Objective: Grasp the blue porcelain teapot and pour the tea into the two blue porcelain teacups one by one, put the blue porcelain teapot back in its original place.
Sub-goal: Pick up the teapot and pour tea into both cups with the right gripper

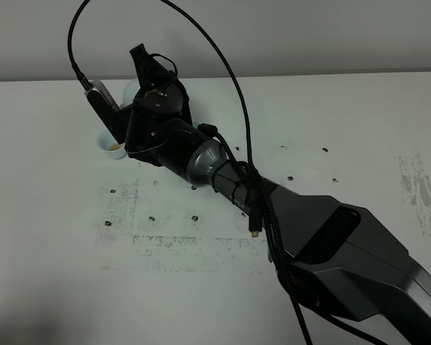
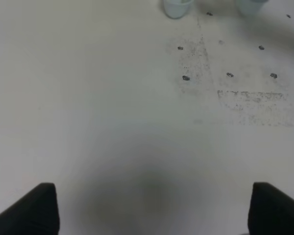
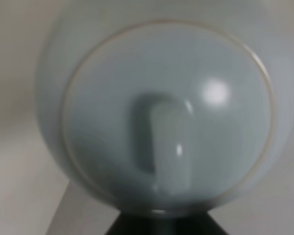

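The right gripper (image 1: 145,68) is clamping the round pale-blue porcelain teapot (image 3: 161,112) at the white table's (image 1: 345,108) eleven o'clock, beside a small pale-blue flared teacup (image 1: 115,147); the left gripper (image 2: 157,208) is gaping wide.

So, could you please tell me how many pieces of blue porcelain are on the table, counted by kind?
teapot: 1
teacups: 2
Total: 3

Glossy pale-blue teapot (image 3: 161,122), two small matching teacups (image 2: 176,8) (image 2: 250,5)
Teacups upright on desk (image 1: 330,108); one teacup (image 1: 115,149) brown inside, teapot close by.
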`<state>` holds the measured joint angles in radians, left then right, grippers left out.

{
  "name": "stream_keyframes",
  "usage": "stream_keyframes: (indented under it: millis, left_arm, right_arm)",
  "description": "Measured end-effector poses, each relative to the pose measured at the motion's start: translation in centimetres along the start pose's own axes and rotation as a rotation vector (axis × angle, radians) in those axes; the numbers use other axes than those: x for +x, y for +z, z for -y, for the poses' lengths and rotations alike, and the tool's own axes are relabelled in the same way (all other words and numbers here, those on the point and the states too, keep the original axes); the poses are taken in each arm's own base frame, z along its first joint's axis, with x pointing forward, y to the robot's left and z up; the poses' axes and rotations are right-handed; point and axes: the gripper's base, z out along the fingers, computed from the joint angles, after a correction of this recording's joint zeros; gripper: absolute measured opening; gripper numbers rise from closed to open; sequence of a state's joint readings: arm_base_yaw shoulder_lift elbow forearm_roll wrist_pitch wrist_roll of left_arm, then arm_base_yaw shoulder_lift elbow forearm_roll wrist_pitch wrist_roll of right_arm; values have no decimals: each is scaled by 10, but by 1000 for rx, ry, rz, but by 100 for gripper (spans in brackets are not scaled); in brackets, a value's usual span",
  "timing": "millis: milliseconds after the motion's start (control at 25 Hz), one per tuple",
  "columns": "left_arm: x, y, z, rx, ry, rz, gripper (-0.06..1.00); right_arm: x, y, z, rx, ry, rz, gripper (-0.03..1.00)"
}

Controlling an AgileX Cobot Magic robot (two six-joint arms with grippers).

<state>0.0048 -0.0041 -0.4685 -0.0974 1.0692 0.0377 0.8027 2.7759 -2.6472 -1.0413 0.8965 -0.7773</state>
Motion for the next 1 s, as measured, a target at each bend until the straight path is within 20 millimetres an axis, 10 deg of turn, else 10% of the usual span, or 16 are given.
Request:
stream_keyframes:
  millis: [1000]
  left_arm:
    - [0, 0, 0, 0, 0, 0, 74]
  right_arm:
    - [-1, -1, -1, 22, 8, -41, 4]
